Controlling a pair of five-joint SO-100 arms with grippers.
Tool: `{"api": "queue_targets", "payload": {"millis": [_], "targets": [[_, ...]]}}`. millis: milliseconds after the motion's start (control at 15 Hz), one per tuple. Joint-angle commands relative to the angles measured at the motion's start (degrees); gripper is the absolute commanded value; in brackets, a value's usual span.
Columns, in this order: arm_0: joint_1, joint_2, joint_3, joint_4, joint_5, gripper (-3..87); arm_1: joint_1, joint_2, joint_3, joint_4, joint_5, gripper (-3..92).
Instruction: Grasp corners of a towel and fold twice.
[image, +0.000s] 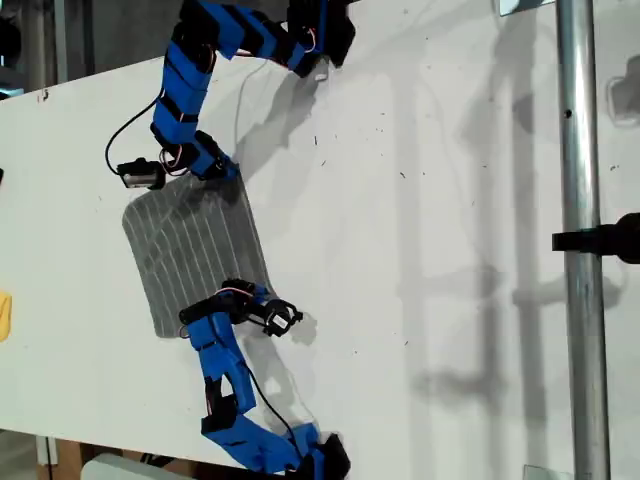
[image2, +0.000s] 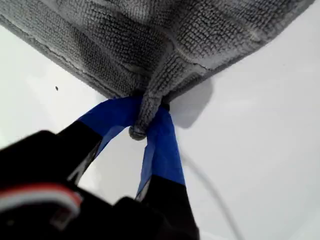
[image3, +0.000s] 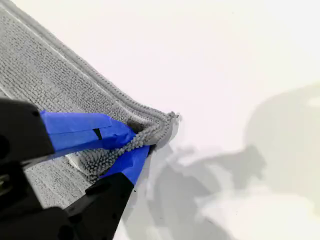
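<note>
The dark-grey striped towel (image: 195, 250) lies flat on the white table, towards the exterior view's left. My first gripper (image2: 142, 125) is shut on one rounded corner (image2: 152, 95), which bunches up between the blue-taped fingers (image2: 160, 150). It appears to be the lower arm's gripper (image: 262, 302) in the exterior view. My second gripper (image2: 142, 125) is shut on another corner (image3: 162, 125), pinching its edge against the table. This looks like the upper arm's gripper (image: 222, 170). Both held corners are on the towel's side towards the exterior view's right.
A small yellow object (image: 4, 315) sits at the exterior view's left edge. A metal pole (image: 580, 240) with a black clamp runs down the exterior view's right side. White table (image: 420, 250) spreads between the towel and the pole.
</note>
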Motion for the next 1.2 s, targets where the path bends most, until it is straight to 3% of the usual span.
{"api": "queue_targets", "payload": {"millis": [0, 333, 667, 800, 1133], "targets": [[1.2, 6.0, -2.9, 4.2, -1.8, -2.9, -2.2, 7.2, 0.4, 3.9, 2.2, -0.3], [14.1, 23.3, 3.7, 9.5, -8.1, -2.9, -20.3, 33.0, 11.1, 12.8, 15.5, -0.3], [31.6, 35.8, 14.8, 8.6, -25.3, -2.9, -43.9, 57.8, 23.4, 18.7, 36.5, -0.3], [32.2, 39.0, 21.3, 6.0, -27.5, -2.9, -42.5, 61.3, 26.3, 16.6, 36.1, -0.3], [15.6, 43.9, 23.5, 9.8, -15.3, -2.9, -21.9, 47.1, 19.0, 7.6, 17.3, -0.3]]}}
